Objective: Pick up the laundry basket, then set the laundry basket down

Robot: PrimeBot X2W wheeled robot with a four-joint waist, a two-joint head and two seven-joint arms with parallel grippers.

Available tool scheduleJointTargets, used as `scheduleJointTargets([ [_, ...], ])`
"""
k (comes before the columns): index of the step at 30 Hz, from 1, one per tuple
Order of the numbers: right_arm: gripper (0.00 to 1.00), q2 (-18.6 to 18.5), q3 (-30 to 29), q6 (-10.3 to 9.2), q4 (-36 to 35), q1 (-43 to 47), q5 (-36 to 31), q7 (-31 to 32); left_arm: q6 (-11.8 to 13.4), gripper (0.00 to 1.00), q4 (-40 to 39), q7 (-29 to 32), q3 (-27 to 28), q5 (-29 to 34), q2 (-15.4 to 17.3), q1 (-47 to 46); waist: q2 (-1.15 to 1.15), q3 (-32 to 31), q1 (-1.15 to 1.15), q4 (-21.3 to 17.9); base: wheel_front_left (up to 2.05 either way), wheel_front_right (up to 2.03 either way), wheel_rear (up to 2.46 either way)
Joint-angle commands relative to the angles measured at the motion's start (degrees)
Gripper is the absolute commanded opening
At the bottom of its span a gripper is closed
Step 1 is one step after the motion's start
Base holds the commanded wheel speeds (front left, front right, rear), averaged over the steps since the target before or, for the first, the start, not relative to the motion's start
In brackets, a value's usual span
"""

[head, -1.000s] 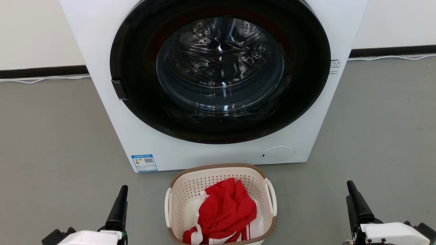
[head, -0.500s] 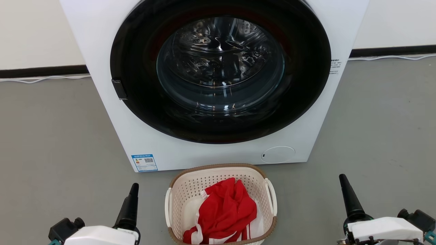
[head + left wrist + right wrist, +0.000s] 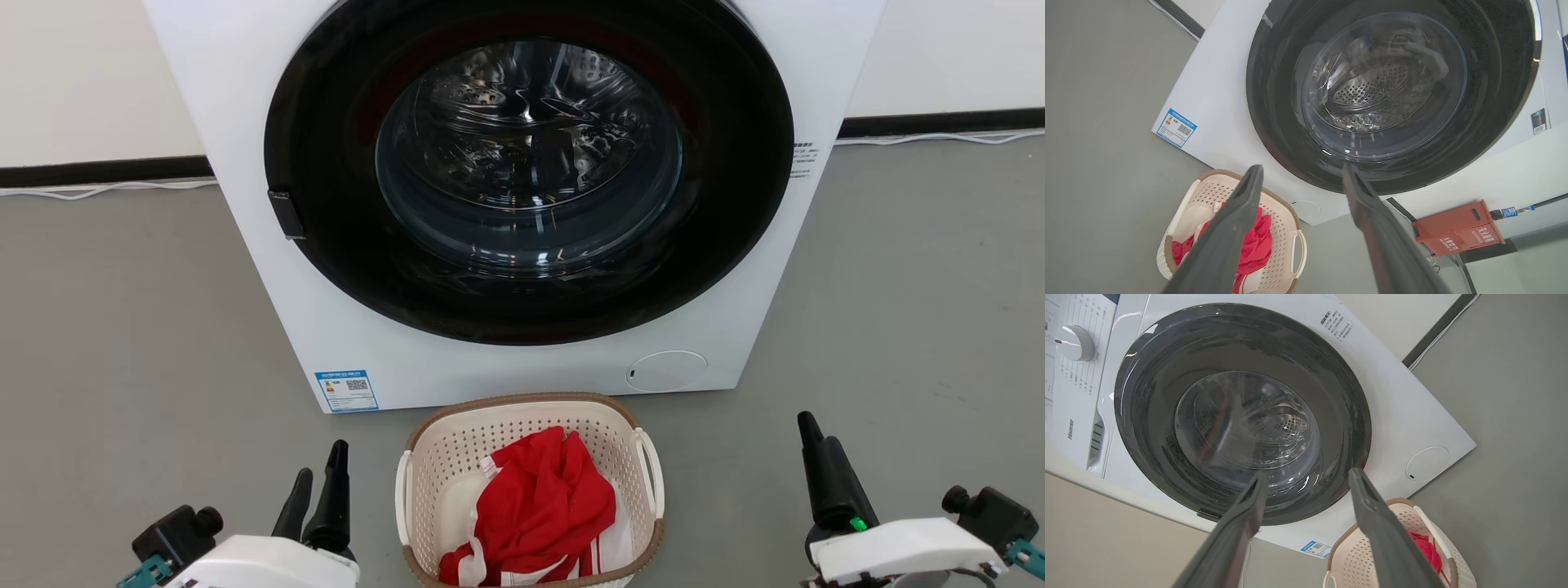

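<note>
My left pincer (image 3: 321,458) and right pincer (image 3: 1307,472) gape wide, empty, either side of the laundry basket (image 3: 454,451) on the floor (image 3: 122,327).

Left end effector (image 3: 320,460) shifted toward laundry basket (image 3: 433,482), twisted; right end effector (image 3: 816,430) edged inward.

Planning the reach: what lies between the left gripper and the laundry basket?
Just bare grey floor, seen in the head view, separates the left gripper from the cream-white perforated plastic laundry basket with its brown rim.
</note>
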Motion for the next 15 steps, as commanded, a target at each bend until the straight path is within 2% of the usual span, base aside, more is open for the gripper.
scheduleJointTargets([
  [1, 1.00, -0.65, 1.00, 0.21, -2.13, -0.92, -2.18, -1.02, 0.55, 1.00, -2.11, -0.82, 0.27, 2.29, 0.58, -0.82, 0.00, -0.01, 0.00, 0.01, 0.00, 0.00, 0.00],
  [15, 1.00, -0.72, 2.17, 0.26, -3.57, -0.57, -12.30, -3.37, 4.08, 1.00, -3.73, -3.17, -2.38, 12.72, 1.89, -0.24, 0.00, -0.21, 0.00, 0.07, 0.00, 0.00, 0.00],
])
